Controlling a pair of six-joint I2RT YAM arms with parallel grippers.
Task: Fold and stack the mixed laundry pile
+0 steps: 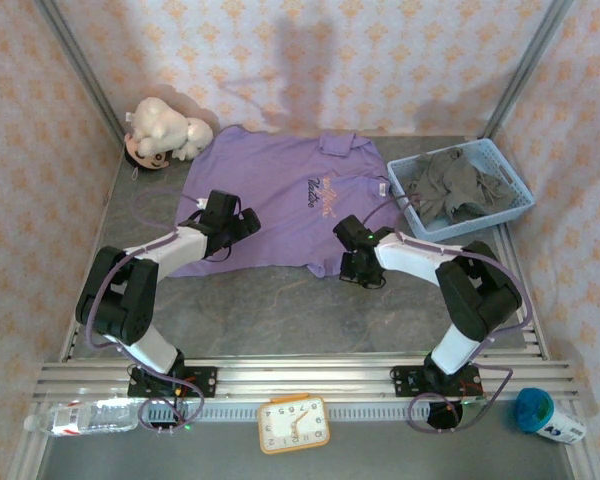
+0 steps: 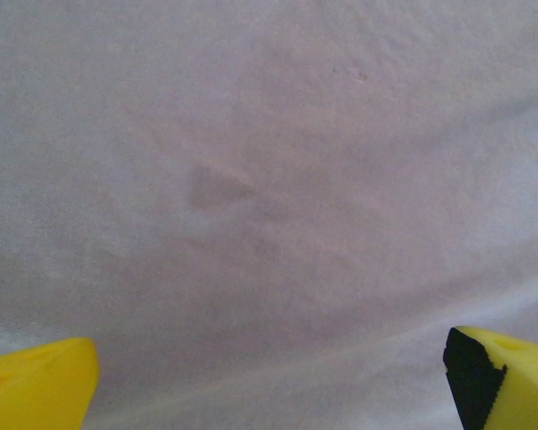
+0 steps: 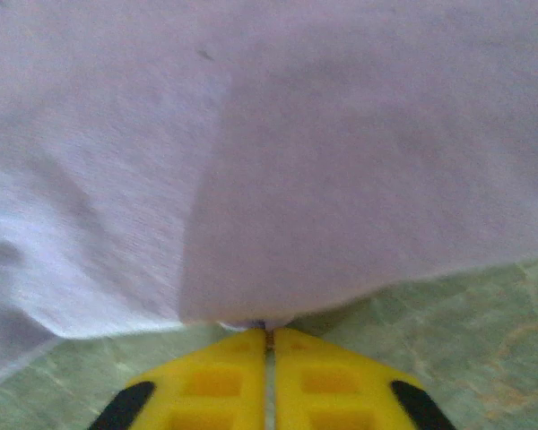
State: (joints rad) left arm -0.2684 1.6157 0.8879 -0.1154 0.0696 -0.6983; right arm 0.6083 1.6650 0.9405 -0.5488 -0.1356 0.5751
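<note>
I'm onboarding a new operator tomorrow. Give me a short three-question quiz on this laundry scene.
1. True or false: the right gripper is shut on the near edge of the lilac shirt.
2. Where does the dark grey shirt lie? A) in the blue basket B) on the lilac shirt C) under the lilac shirt
3. Fill in: the left gripper hangs ___ above the lilac cloth.
Key: 1 true; 2 A; 3 open.

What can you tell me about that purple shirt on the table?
The lilac shirt is soft, knit-looking cloth, spread flat on the grey table, collar toward the blue basket, with a small script logo on its chest. The right hand is shut, pinching its near sleeve, where the cloth tents up. The left hand hangs open over its left part.
</note>
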